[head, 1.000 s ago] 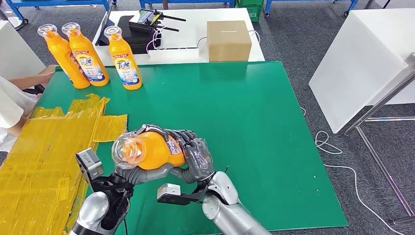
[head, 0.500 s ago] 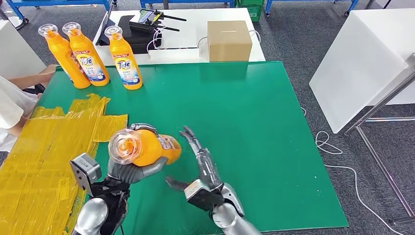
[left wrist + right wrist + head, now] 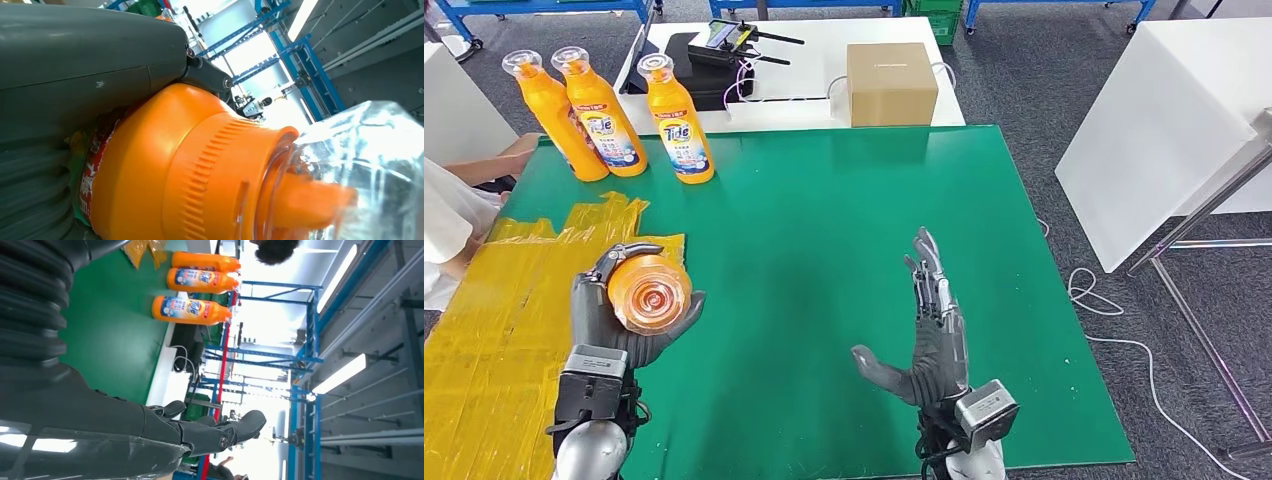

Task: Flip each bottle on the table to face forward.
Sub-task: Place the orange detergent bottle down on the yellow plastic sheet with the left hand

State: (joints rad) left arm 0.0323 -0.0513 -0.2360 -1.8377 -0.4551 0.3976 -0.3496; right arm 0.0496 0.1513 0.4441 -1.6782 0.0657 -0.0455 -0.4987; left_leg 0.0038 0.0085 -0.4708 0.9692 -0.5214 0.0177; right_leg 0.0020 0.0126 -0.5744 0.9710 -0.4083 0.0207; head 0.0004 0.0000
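Left hand (image 3: 629, 318) grasps a bottle (image 3: 648, 292), cap toward the camera, label hidden; right hand (image 3: 931, 335) upright, fingers (image 3: 927, 270) released.

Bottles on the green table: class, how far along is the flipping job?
Done: two standing bottles show their labels. In hand: the left hand grips a fourth bottle, cap toward the camera; the right hand is open. Left: the far-left bottle shows no label.

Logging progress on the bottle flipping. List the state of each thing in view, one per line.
Held bottle: gripped by left hand, cap toward the camera.
Right hand: open, holding nothing, above the green mat.
Three bottles at the mat's far left corner: upright.
Cardboard box: closed.
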